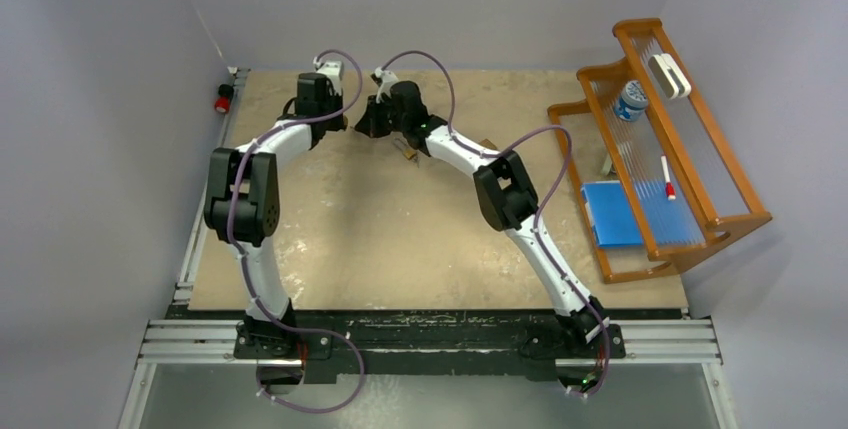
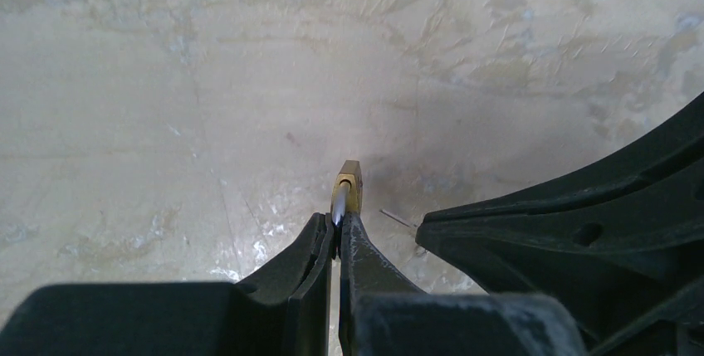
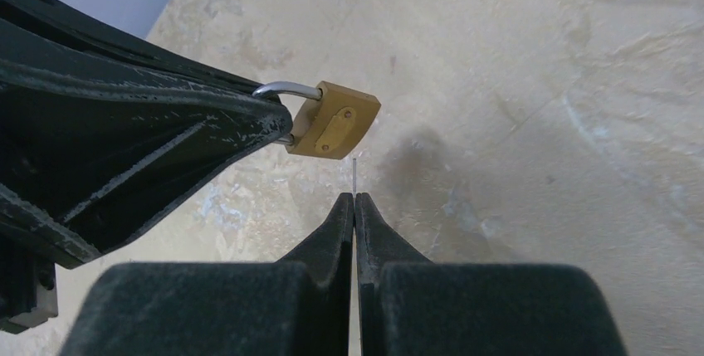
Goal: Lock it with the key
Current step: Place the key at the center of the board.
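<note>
At the far middle of the table point(image 1: 400, 239), your right gripper point(image 3: 354, 204) is clenched on the key point(image 3: 354, 175) — you see it edge-on, a thin sliver poking out past the fingertips. Its tip sits just below the brass padlock point(image 3: 334, 120) in the right wrist view, with a small gap showing between them. Your left gripper point(image 2: 335, 230) is pinched tight on the padlock's steel shackle point(image 3: 286, 88), so the body hangs tilted above the tabletop. From the top view, both grippers meet nose to nose. Well off to the right stands a wooden rack point(image 1: 700, 149) — it holds a blue sheet point(image 1: 612, 211) and a red marker point(image 1: 667, 179).
</note>
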